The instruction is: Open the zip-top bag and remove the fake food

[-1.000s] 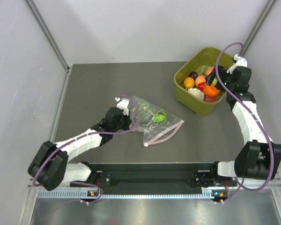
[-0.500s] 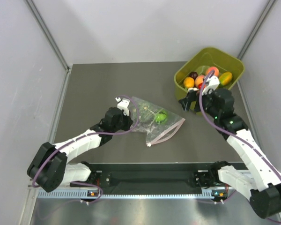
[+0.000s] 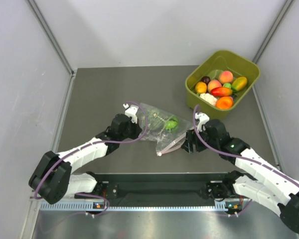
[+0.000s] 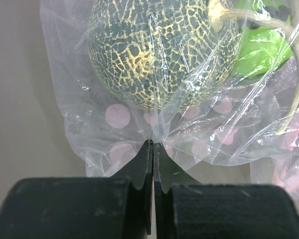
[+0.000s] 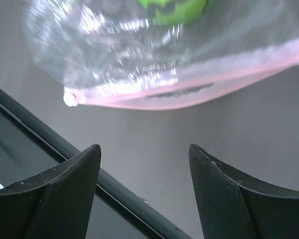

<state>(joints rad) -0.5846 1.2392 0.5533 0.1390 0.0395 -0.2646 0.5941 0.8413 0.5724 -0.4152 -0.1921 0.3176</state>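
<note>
Centre of the overhead view: the bag (image 3: 164,134) lies on the tabletop (image 3: 104,94), one of my tools at either end. My left tool (image 4: 153,144), jaws shut flat together, pinches a fold of the bag's clear film at its left end. Just beyond the pinch, inside the bag, sit a netted dark-green melon (image 4: 154,50) and a bright green piece (image 4: 261,50). My right tool (image 5: 143,149) stands wide open, holding nothing, just short of the pink zip strip (image 5: 229,67), which runs across the upper half of its wrist view. The tub (image 3: 191,97) of toy fruit (image 3: 224,102) sits upper right.
</note>
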